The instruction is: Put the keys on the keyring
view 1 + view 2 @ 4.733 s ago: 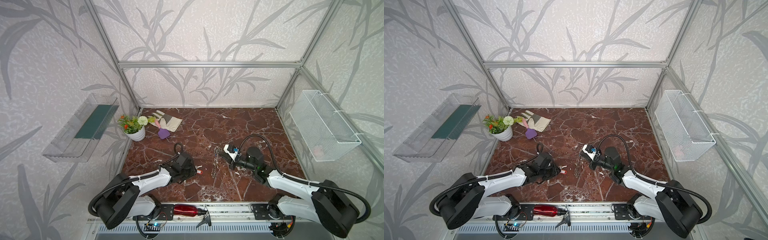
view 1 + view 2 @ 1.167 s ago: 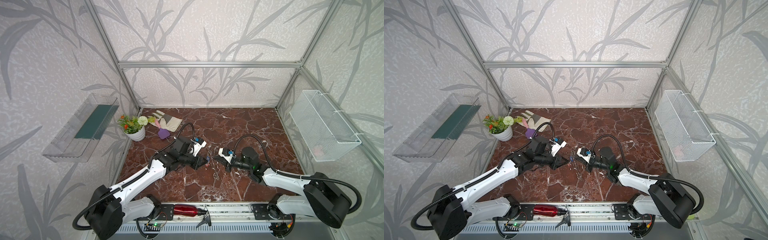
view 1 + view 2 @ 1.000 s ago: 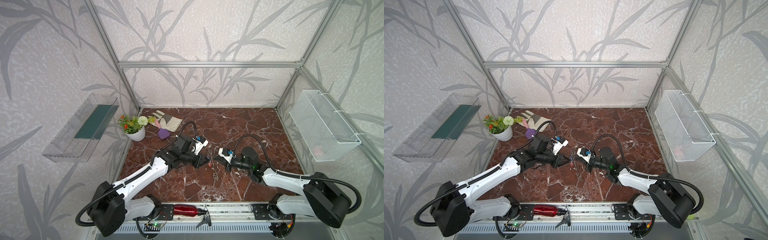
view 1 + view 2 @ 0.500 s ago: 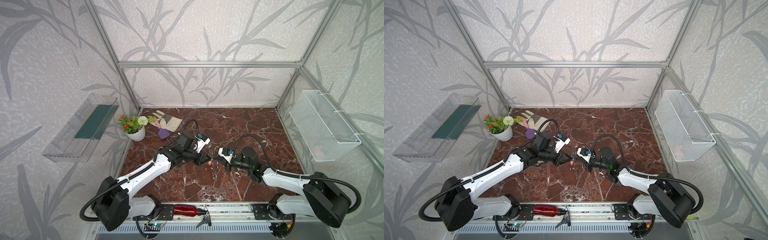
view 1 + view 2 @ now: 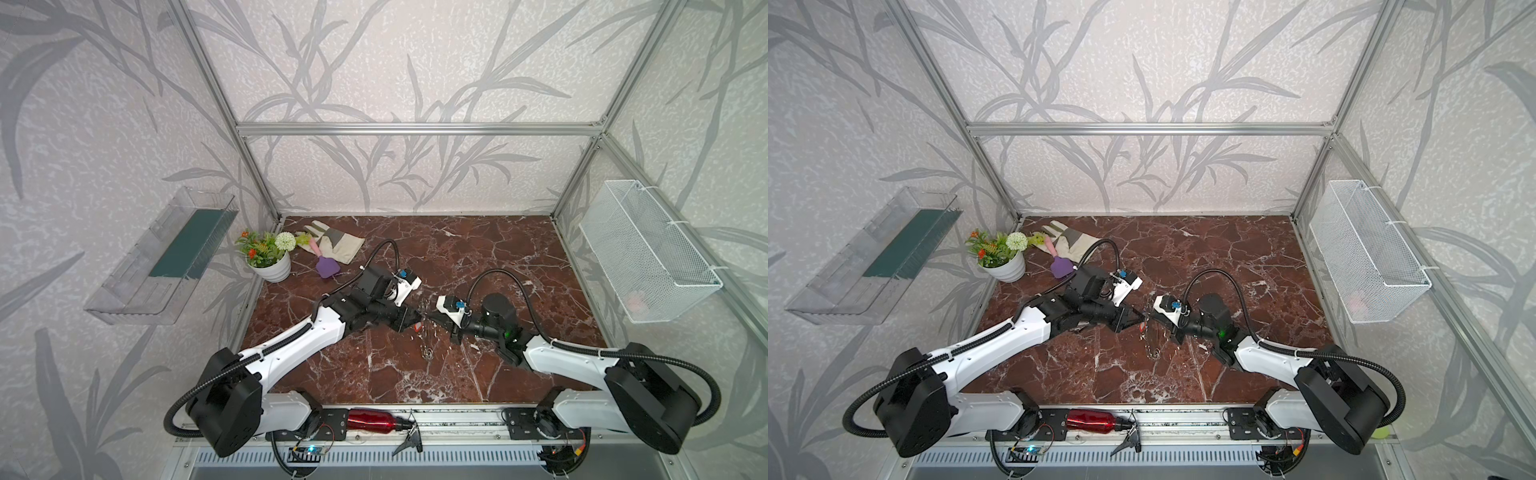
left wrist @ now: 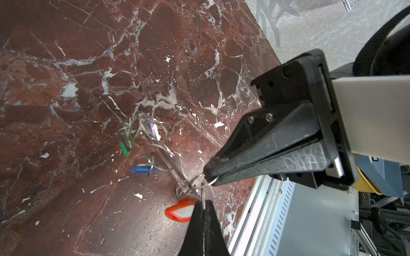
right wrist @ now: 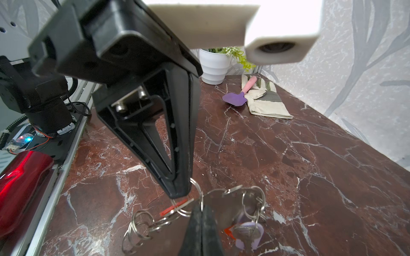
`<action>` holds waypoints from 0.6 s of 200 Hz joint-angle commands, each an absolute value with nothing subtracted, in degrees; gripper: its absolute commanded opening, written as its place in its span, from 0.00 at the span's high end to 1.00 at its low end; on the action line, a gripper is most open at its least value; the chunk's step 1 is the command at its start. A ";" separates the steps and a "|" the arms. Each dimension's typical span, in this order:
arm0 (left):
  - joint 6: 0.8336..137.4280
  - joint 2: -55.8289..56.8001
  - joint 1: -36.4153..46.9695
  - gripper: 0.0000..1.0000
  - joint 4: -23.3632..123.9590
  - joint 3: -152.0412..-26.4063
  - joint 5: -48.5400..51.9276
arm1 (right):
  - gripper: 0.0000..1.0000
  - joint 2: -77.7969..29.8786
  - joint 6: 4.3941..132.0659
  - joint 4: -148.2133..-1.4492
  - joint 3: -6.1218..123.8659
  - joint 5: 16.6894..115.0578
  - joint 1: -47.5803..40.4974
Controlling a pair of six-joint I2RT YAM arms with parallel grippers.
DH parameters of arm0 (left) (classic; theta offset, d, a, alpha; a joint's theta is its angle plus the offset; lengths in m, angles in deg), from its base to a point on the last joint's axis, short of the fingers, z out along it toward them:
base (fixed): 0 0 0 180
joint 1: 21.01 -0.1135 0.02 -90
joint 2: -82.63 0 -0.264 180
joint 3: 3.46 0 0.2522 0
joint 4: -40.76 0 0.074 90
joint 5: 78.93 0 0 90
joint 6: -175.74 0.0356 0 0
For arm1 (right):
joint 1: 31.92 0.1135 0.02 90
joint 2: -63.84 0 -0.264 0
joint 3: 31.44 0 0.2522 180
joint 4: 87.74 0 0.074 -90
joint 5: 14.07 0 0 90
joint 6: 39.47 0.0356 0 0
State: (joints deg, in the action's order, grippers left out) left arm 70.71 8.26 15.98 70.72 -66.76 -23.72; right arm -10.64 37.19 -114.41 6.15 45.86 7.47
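Left claw [image 6: 203, 205] clamped shut on red-tagged key [image 6: 180, 213]. Right claw [image 6: 208, 174] clamped shut on keyring [image 7: 221, 205]. Claws nearly tip to tip over tabletop [image 6: 88, 199].

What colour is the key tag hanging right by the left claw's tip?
The key tag has a red-orange frame with a white centre. It shows best in the left wrist view.

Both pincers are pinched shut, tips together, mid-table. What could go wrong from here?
1. The left pincer holds the red-tagged key and the right pincer holds the keyring, each only at its very tip. A slip would likely drop either onto the table.
2. The two tips almost touch, so a small push could knock them together.
3. The green tag and blue tag dangle among split rings and may snag.
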 commanded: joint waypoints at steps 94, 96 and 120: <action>65.95 10.45 13.66 1.00 66.57 -65.25 -21.29 | 1.00 -12.01 37.25 -115.51 7.99 44.12 7.81; 65.83 10.49 13.58 1.00 66.56 -65.18 -21.28 | 1.00 -12.01 37.26 -115.56 7.98 44.11 7.87; 65.37 10.65 13.42 1.00 66.31 -64.82 -20.97 | 1.00 -12.01 37.35 -115.64 7.98 43.93 7.84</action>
State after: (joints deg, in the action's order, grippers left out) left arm 66.27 9.18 14.34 68.98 -65.45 -23.09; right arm -11.71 37.19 -114.86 6.81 45.93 7.43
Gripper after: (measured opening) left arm 0.047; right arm 0.048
